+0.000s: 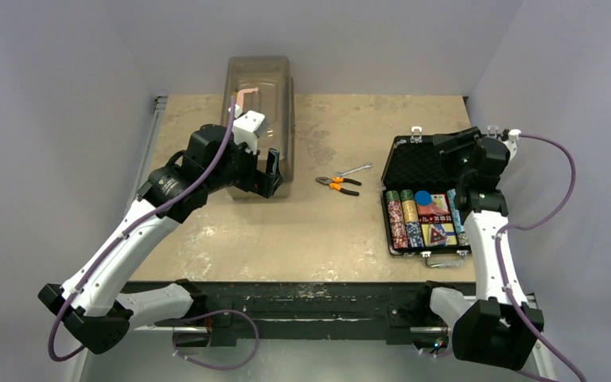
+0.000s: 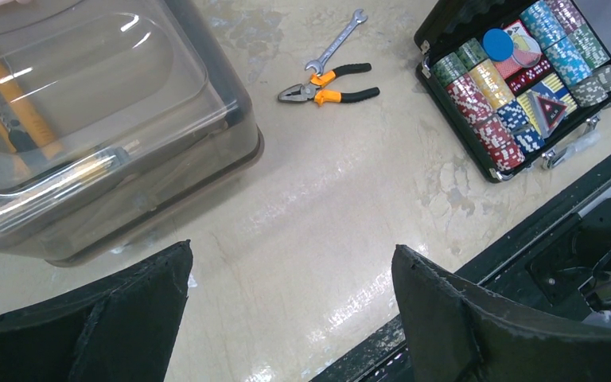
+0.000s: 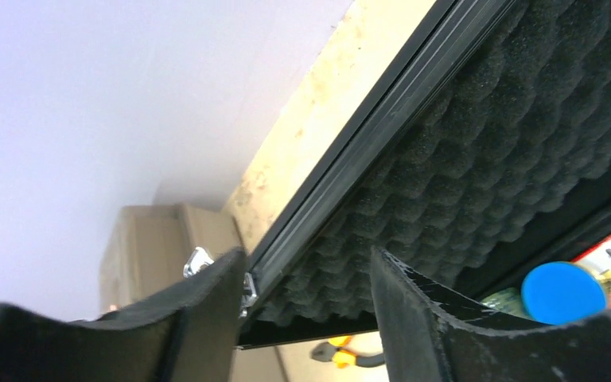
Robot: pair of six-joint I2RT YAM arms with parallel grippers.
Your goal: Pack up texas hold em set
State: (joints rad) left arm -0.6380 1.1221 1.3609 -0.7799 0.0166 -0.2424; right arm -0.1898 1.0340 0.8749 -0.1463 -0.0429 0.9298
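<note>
At the right of the table (image 1: 302, 231), the open case (image 1: 387, 227) holds its chips (image 1: 404, 221). The right end effector (image 3: 309, 267) straddles the lid (image 3: 461, 143) rim, though a firm pinch cannot be confirmed; closing it should follow the hinge's arc. The left end effector (image 2: 292, 255) hangs spread.

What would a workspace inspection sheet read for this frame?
Surface: table, tan top, worn and stained.
Job's things: case open; chips in rows inside; blue button on top.
Clutter: translucent brown box; pliers and wrench left of the case.
Grippers: left gripper open, empty, near the box; right gripper straddles the case's lid edge, clamp unclear.
Cables: purple cables along both arms.
Surroundings: grey walls, plain.
</note>
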